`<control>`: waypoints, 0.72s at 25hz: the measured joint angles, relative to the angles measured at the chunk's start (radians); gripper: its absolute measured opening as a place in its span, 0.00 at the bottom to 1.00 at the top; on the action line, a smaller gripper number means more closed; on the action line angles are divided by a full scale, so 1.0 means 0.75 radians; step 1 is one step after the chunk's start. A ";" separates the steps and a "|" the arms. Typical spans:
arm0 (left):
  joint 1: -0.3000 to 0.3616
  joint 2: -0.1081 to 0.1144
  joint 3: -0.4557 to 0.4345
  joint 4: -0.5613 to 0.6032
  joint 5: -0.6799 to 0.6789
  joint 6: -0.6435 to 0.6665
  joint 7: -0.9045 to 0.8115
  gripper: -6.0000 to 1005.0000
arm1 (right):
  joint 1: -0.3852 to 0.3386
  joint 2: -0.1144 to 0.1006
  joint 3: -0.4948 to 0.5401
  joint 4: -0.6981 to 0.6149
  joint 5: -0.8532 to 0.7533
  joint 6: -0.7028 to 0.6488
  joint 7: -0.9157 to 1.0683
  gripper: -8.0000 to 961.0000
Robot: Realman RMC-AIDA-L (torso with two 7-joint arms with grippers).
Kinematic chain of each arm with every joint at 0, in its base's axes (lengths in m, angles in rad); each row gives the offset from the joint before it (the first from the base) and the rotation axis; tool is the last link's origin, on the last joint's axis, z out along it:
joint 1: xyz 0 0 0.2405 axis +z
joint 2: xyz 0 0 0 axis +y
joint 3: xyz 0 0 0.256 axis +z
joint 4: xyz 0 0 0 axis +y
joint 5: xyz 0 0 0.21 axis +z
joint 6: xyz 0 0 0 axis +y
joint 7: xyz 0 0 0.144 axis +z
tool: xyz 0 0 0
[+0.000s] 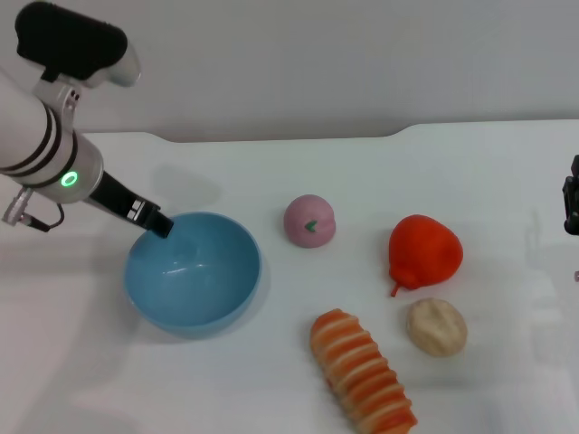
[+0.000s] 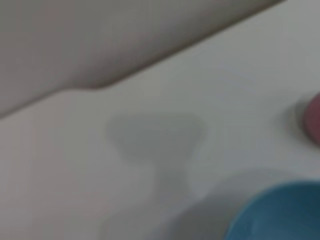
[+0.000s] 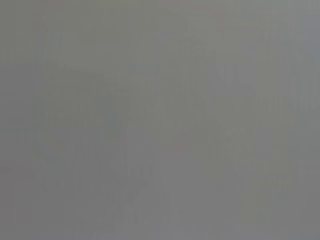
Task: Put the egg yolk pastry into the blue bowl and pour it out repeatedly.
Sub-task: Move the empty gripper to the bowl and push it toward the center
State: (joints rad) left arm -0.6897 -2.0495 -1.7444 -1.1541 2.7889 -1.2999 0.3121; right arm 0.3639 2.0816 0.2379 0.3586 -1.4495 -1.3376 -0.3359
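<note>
The blue bowl (image 1: 193,269) stands upright on the white table at the left, with nothing inside it. My left gripper (image 1: 157,223) reaches down from the upper left and is open above the bowl's far-left rim. The left wrist view shows part of the blue bowl (image 2: 280,215). The egg yolk pastry (image 1: 436,326) lies on the table at the right, just in front of a red pear (image 1: 423,251). Only a dark sliver of my right gripper (image 1: 572,206) shows at the right edge, well away from the pastry.
A pink ball with a green mark (image 1: 309,221) lies between the bowl and the pear, and its edge shows as the pink ball (image 2: 314,120) in the left wrist view. A long orange-and-cream striped roll (image 1: 362,372) lies at the front, left of the pastry. The table's back edge (image 1: 271,138) runs behind.
</note>
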 joint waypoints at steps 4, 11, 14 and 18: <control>-0.018 0.000 -0.001 0.059 0.004 -0.019 0.000 0.65 | -0.002 0.000 0.000 -0.004 0.000 0.000 0.000 0.45; -0.069 0.000 -0.002 0.169 0.004 -0.040 -0.008 0.64 | 0.003 0.000 0.000 -0.019 0.000 0.000 0.000 0.45; -0.094 0.000 -0.002 0.222 0.004 -0.038 -0.009 0.64 | 0.004 0.000 0.000 -0.026 0.000 0.000 0.000 0.45; -0.125 0.000 -0.003 0.283 0.004 -0.020 -0.011 0.63 | 0.004 0.000 0.000 -0.036 0.000 0.000 0.000 0.45</control>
State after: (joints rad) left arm -0.7833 -2.0498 -1.7469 -0.9419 2.7919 -1.3148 0.3039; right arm 0.3666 2.0817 0.2377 0.3316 -1.4495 -1.3377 -0.3359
